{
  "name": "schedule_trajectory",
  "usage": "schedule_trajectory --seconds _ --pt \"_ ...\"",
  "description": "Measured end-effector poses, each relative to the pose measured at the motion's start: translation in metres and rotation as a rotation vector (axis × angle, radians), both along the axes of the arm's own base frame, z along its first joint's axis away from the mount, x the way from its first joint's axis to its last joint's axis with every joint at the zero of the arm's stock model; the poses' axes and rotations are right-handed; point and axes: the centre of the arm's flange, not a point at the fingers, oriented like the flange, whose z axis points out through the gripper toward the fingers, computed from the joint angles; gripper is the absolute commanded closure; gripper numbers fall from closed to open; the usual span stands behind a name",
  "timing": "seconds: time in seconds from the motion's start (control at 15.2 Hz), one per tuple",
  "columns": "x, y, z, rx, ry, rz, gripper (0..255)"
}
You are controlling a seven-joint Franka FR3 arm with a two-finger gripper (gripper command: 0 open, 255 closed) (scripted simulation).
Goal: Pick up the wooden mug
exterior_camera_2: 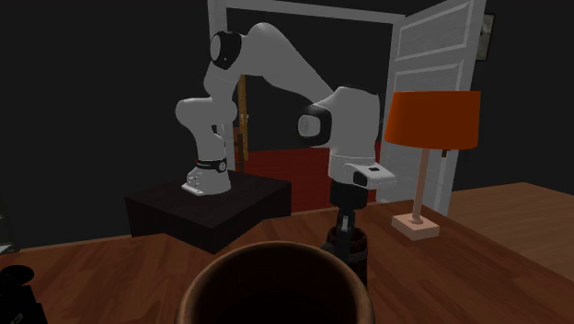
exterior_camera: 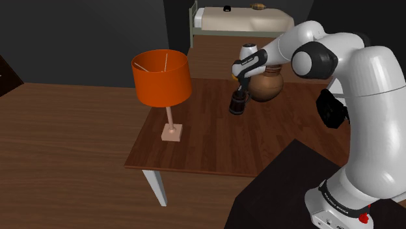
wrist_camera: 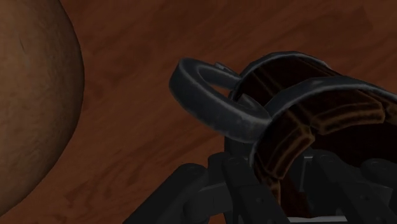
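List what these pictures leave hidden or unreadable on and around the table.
- Mug, second exterior view: its lower part sits behind the rim of the big brown pot in the foreground.
- Mug, wrist view: its body runs off the picture's edge.
- Brown pot, shoulder view: partly covered by the arm.
- Dark thing and brownish thing on the bed, shoulder view: too small to name.
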Motion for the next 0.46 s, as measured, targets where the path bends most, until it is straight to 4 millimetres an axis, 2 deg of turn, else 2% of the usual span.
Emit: schedule_trajectory --seconds 0.46 --pt "0.0 -0.001 0.035 0.0 0.0 0.0 255"
